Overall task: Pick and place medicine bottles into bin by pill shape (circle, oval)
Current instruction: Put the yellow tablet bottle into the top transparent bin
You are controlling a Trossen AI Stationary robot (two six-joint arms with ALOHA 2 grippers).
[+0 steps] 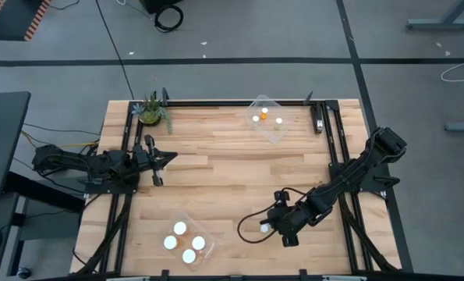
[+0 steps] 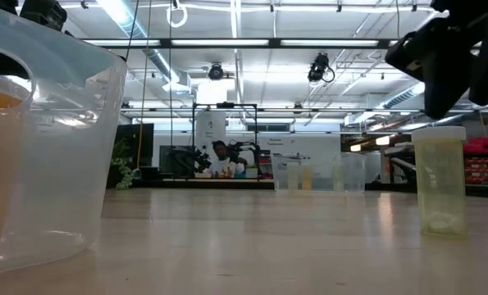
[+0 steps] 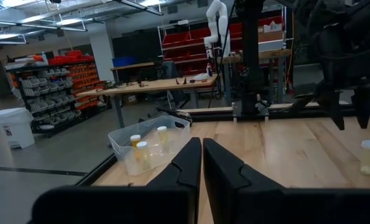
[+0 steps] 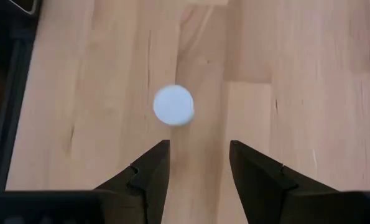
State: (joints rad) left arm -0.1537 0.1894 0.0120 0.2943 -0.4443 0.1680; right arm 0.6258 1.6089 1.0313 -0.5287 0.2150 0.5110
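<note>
Right gripper (image 4: 197, 162) hovers part-open, empty, above 1 bottle (image 4: 173, 104) — bare table (image 1: 232, 179) around; left gripper (image 3: 201, 163) shut, apparently empty.

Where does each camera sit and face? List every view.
High: overhead, straight down on the table; both arms show.
Low: tabletop height, looking level; right arm above the lone bottle.
Left wrist: past the shut left gripper toward a bin.
Right wrist: down past the open right gripper onto that bottle's cap.
Shared: all four show the lone bottle.
</note>
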